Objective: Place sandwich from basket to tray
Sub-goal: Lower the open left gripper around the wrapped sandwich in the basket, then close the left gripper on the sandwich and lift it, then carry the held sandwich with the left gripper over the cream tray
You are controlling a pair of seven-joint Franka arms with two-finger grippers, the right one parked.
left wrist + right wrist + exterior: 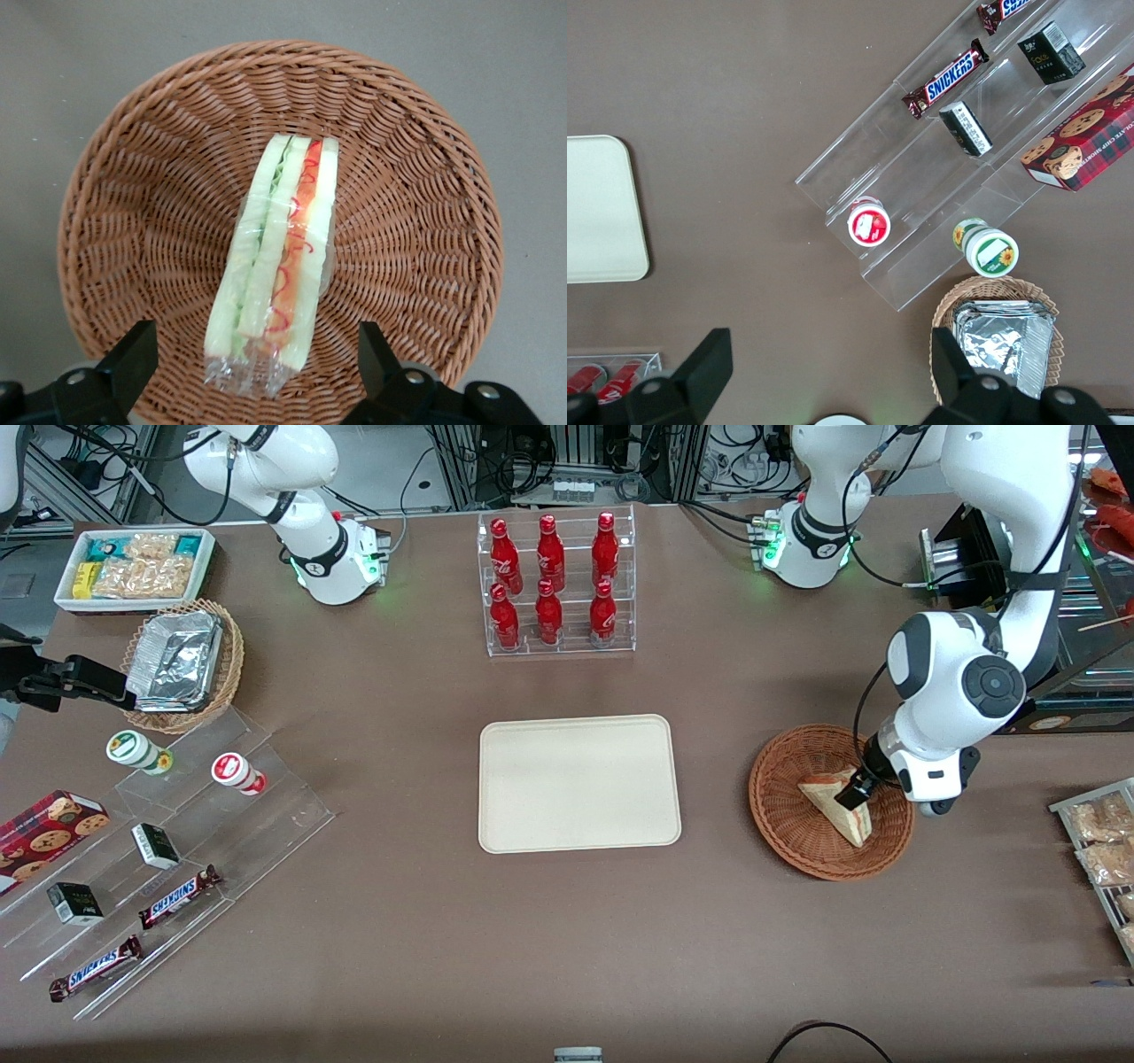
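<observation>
The sandwich, a clear-wrapped wedge of white bread with red and green filling, lies in the reddish-brown wicker basket toward the working arm's end of the table. My left arm's gripper is low over the basket and directly above the sandwich. In the left wrist view the gripper is open. Its black fingers stand apart on either side of the sandwich's wrapped end, and neither touches it. The basket fills that view. The cream tray lies empty at the table's middle, beside the basket.
A clear rack of red bottles stands farther from the front camera than the tray. A wire rack of snack packets lies at the working arm's table edge. Clear stepped shelves with candy bars, a tan foil basket and a white bin lie toward the parked arm's end.
</observation>
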